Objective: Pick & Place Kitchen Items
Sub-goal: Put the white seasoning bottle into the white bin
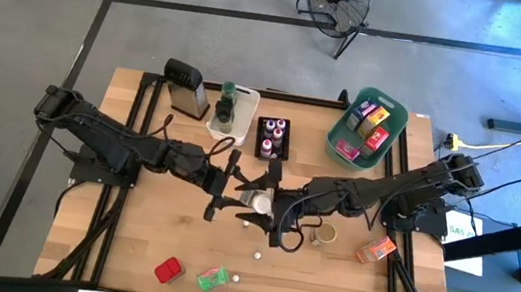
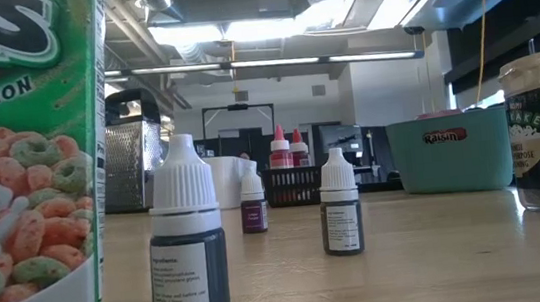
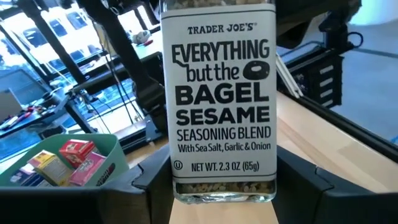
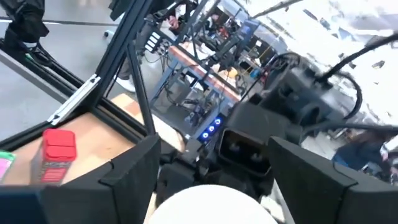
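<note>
Over the middle of the wooden table [image 1: 127, 239], the left gripper [image 1: 234, 191] holds the seasoning jar [image 3: 224, 99] between its 2 fingers, which press on the lower sides of the jar. The right gripper [image 1: 273, 216] is just beside it, with its 2 fingers [image 4: 134, 168] on either side of the jar's white lid [image 4: 211, 205]; I cannot tell if they press on it. Near the front edge lie a red packet [image 1: 167, 270] and a green packet [image 1: 211, 279], and an orange packet [image 1: 376, 249] lies at the right edge, while the teal bin [image 1: 387, 143] at the back contains more packets.

Seasoning jar [image 3: 221, 99] between left pincer [image 3: 224, 186] fingers — teal bin [image 3: 109, 162] beyond.
</note>
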`<state>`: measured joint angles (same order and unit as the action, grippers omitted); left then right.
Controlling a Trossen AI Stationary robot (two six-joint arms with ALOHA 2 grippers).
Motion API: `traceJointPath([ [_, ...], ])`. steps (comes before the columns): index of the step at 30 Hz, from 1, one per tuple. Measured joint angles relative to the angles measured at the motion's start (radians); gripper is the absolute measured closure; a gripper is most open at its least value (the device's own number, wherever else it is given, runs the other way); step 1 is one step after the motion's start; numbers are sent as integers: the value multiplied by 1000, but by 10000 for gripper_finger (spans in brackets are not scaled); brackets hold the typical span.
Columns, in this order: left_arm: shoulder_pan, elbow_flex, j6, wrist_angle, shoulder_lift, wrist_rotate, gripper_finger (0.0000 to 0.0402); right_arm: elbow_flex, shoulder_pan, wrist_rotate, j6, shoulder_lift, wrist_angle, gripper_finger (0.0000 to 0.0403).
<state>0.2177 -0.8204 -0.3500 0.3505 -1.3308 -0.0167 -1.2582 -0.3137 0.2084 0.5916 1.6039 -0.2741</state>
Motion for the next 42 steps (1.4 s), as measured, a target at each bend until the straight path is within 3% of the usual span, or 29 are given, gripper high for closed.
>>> traceJointPath([
  [11, -13, 0, -1, 152, 7, 8, 203, -114, 11, -37, 110, -1, 13, 107],
  [16, -12, 0, -4, 158, 41, -2, 204, -216, -17, -4, 164, 0, 146, 107],
  [23, -9, 0, -41, 174, 101, 7, 205, -363, -106, 171, 186, 0, 302, 107],
  [29, 2, 3, -103, 135, 160, 0, 205, -395, -210, 508, 111, -3, 288, 107],
  [33, 1, 3, -117, 123, 194, -26, 205, -395, -249, 636, 34, -3, 323, 107],
  [42, 0, 3, -119, 114, 211, -39, 205, -395, -284, 503, -27, -2, 418, 104],
])
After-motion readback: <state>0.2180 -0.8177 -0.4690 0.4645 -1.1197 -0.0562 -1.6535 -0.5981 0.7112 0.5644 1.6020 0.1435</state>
